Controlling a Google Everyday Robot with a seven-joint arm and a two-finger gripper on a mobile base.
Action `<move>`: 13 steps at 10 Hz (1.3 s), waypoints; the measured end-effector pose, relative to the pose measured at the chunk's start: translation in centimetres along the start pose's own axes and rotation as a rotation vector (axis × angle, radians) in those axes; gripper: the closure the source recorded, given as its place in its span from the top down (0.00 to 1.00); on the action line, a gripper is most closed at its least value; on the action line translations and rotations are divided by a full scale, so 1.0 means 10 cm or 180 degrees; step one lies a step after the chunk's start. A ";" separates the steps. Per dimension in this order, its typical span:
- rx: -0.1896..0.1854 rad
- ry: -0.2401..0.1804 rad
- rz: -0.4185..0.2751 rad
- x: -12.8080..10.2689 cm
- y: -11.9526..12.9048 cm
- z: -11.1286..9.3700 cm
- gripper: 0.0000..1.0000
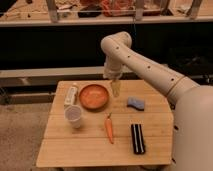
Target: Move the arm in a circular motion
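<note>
White, stiff arm is swung freely; nothing needs grasping. Gripper hangs beside orange bowl.

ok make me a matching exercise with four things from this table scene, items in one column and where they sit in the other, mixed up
Column 1:
1. tool
2. carrot
3. white cup
4. black box

Column 2:
A. front right of the wooden table
B. left side, in front of the orange bowl
C. middle of the table, lying lengthwise
D. hanging from the arm, just right of the bowl

Pairs: 1-D, 2-C, 3-B, 4-A
</note>
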 end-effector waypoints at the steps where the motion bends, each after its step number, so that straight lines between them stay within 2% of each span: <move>1: -0.0009 -0.0003 0.0075 0.10 0.04 0.02 0.80; 7: -0.0050 -0.0064 0.0497 0.63 0.35 0.13 0.80; 11: -0.0102 -0.0100 0.0896 0.99 0.72 0.17 0.80; 13: -0.0123 -0.0103 0.1043 1.10 0.88 0.17 0.80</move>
